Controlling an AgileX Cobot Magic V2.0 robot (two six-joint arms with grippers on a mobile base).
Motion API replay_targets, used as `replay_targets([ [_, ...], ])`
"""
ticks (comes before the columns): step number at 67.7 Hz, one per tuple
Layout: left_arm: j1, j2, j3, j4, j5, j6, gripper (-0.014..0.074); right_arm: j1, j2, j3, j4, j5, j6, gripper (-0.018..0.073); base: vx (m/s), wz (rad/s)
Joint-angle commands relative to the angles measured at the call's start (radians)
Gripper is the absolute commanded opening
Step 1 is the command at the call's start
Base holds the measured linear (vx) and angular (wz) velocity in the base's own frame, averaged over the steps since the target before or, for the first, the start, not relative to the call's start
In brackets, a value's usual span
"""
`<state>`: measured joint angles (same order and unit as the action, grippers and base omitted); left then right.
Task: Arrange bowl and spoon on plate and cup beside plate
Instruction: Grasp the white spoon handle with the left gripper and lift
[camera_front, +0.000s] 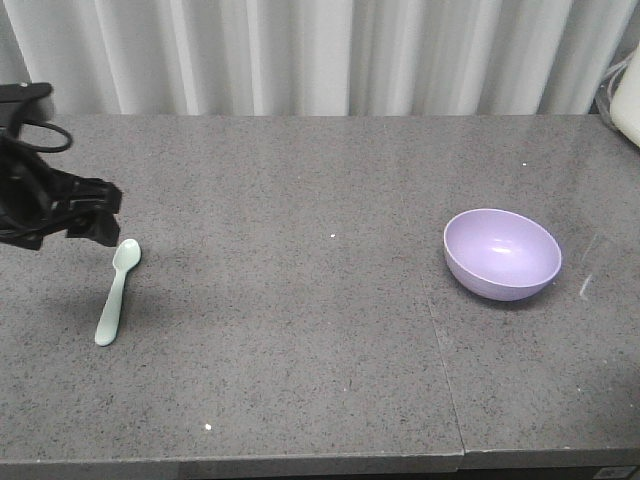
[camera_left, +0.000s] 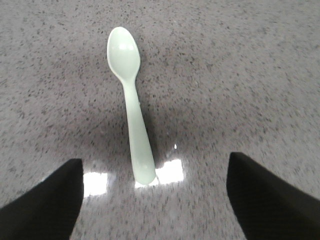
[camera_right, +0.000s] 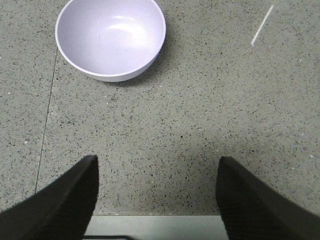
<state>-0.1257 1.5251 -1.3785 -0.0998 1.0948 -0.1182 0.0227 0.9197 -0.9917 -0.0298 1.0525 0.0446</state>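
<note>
1. The left gripper (camera_left: 154, 169) is wide open; the spoon (camera_front: 118, 292) lies flat on the table (camera_front: 300, 360), with its handle end below the fingers (camera_left: 50, 200)
2. The right gripper (camera_right: 157, 165) is wide open and holds nothing; the bowl (camera_front: 502, 253) stands upright near it

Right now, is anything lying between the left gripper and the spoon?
Nothing visible. The spoon lies on bare counter, its handle end pointing toward the open left gripper, with no object in between.
</note>
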Motion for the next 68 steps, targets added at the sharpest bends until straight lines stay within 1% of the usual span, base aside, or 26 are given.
replay_targets([
  [1,-0.006,0.044,-0.068,-0.008,-0.032,-0.024,0.0554,-0.007,-0.003,-0.034,-0.008,-0.046,-0.006,0.0494,0.0,0.0],
  [7,-0.006,0.109,-0.097,-0.004,-0.026,-0.028,0.0554,-0.007,-0.003,-0.034,-0.008,-0.047,-0.006,0.0494,0.0,0.0],
  [8,-0.006,0.184,-0.116,0.029,-0.026,-0.029,0.0554,-0.007,-0.003,-0.034,-0.008,-0.047,-0.006,0.0494,0.0,0.0],
  [14,-0.006,0.221,-0.12,0.04,-0.028,-0.031,0.0554,-0.007,-0.003,-0.034,-0.008,-0.048,-0.006,0.0494,0.0,0.0],
  [44,-0.006,0.32,-0.12,0.04,-0.093,-0.049,0.0554,-0.007,-0.003,-0.034,-0.008,-0.048,-0.006,0.0494,0.0,0.0],
  [68,-0.006,0.358,-0.121,0.04,-0.088,-0.056,0.0554,-0.007,-0.003,-0.034,-0.008,-0.048,-0.006,0.0494,0.0,0.0],
])
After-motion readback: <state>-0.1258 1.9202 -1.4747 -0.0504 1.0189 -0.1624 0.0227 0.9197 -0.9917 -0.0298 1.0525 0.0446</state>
